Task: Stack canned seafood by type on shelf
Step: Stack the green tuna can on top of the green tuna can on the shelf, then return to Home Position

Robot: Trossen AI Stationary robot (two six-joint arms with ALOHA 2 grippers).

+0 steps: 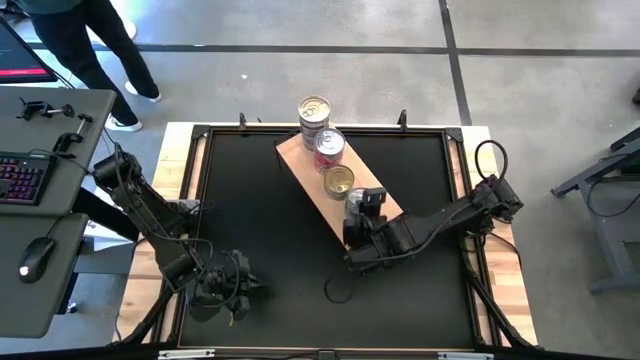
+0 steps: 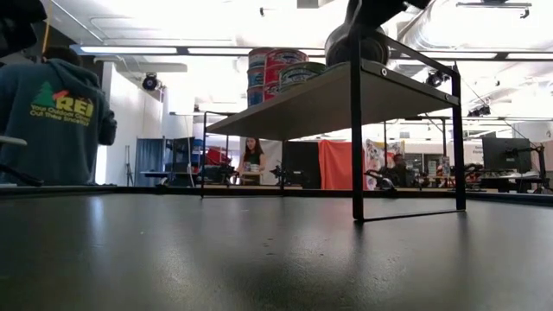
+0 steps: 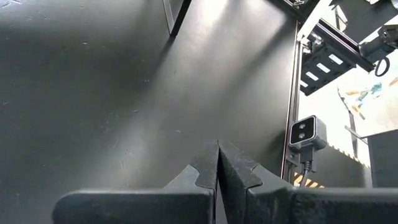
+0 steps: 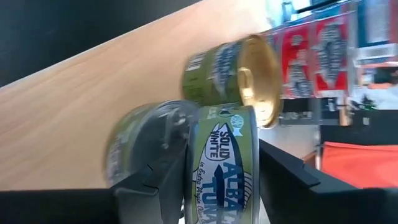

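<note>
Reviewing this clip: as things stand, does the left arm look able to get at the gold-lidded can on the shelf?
Probably not directly. The left gripper sits shut, low at the table's near-left, while the gold-lidded can stands on the shelf, and the right gripper works right beside that can, crowding that side.

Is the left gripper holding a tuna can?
No, the left gripper is shut with nothing between its fingers, above the bare black table.

A robotics lab or open workshop: a black test table (image 1: 270,230) on a grey concrete floor, a keyboard desk (image 1: 45,190) at left, far monitors (image 2: 505,154) and people.
</note>
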